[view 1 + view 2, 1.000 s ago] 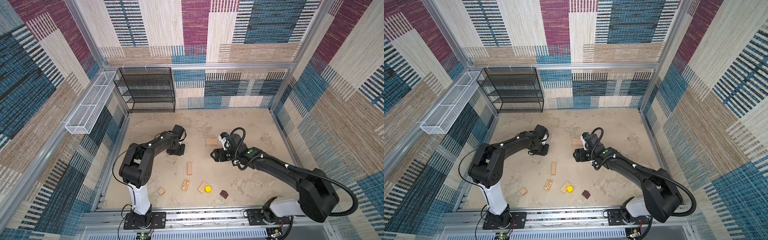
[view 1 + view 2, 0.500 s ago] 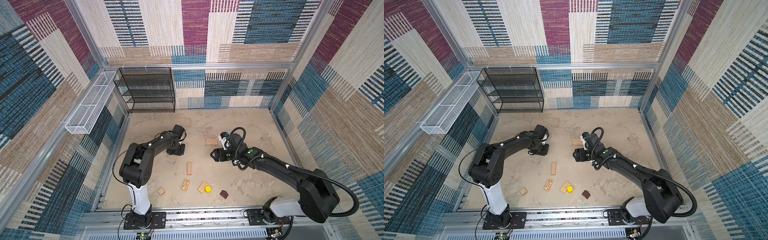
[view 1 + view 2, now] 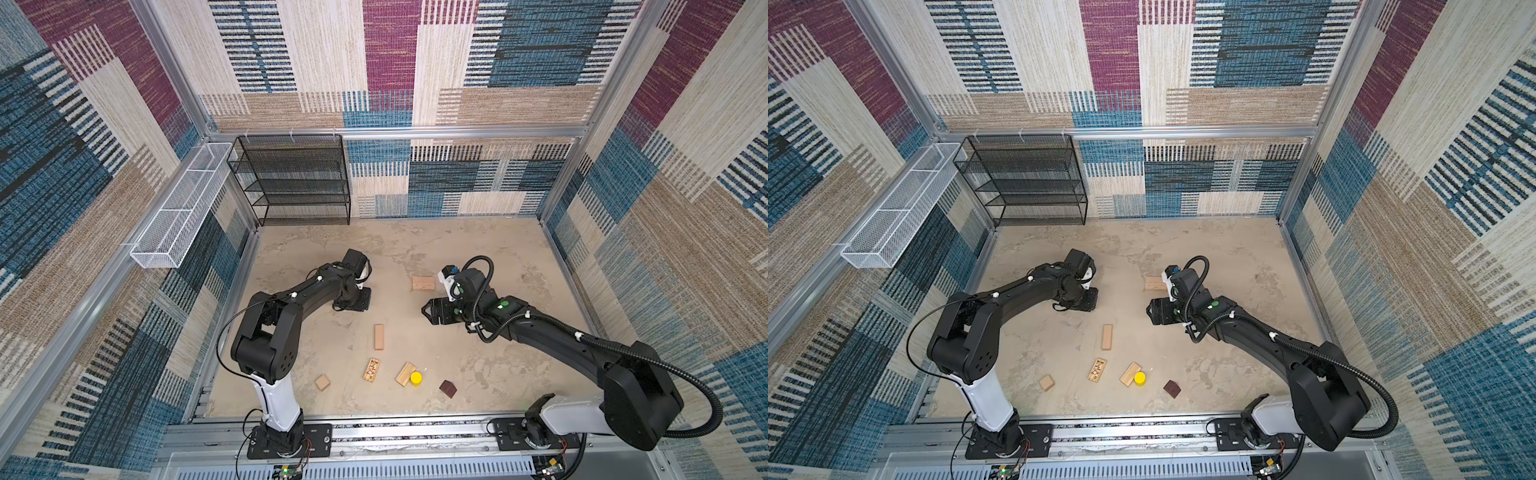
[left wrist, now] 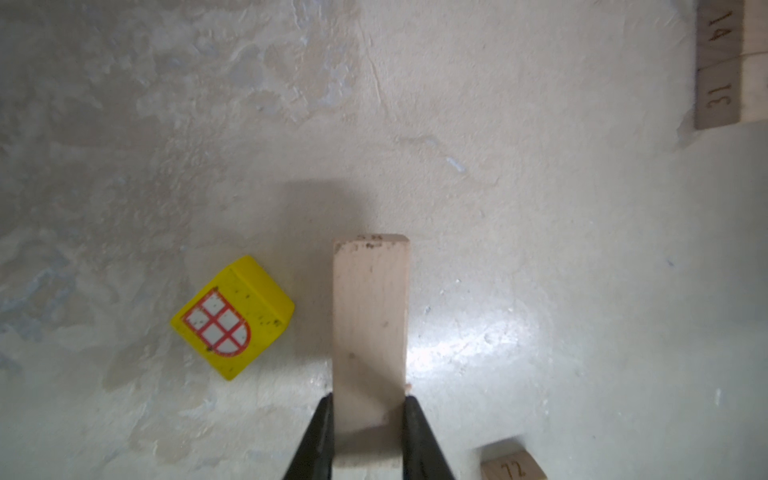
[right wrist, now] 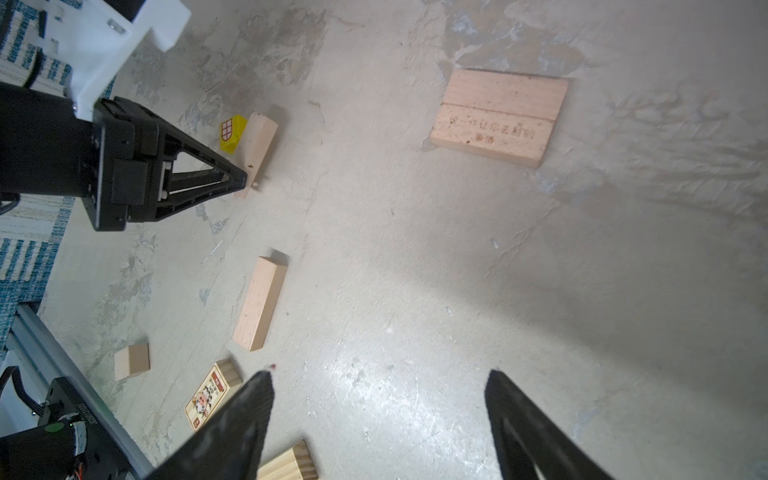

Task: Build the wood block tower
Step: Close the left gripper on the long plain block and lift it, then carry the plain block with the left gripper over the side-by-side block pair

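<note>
Left gripper [image 4: 368,419] — jaws closed on one end of a pale plank [image 4: 370,316], just beside a yellow cube [image 4: 232,318]. Right gripper [image 5: 379,374] — jaws wide open above the desk [image 3: 478,257], near two planks [image 5: 498,116] laid side by side. No stack yet; loose blocks [image 3: 371,369] lie toward the front edge.

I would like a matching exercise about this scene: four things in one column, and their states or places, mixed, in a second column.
1. left hand
2. right hand
3. yellow cylinder
4. dark brown block

A. open, holding nothing
B. lies alone, apart from the other blocks
C. shut on a pale plank
D. right beside a striped plank

Pairs: 1-C, 2-A, 3-D, 4-B
</note>
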